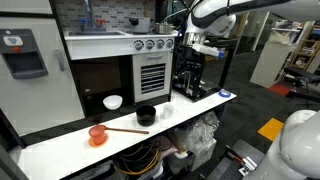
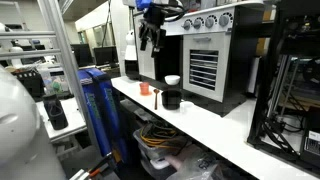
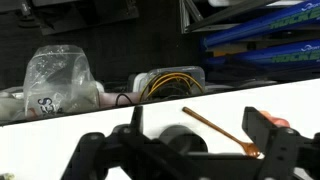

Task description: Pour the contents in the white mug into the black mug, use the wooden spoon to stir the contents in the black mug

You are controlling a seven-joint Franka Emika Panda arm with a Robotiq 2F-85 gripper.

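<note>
Your gripper [image 1: 192,48] hangs high above the counter [image 1: 60,140] with its jaws spread wide and nothing between them. The white mug [image 1: 113,102] stands well below and off to the side, and the black mug [image 1: 146,114] sits between it and your hand. The wooden spoon [image 1: 127,130] lies flat beside the black mug, its long axis running along the counter's front edge.

A long white counter [image 1: 60,140] fronts a white play-kitchen oven [image 1: 152,75].
</note>
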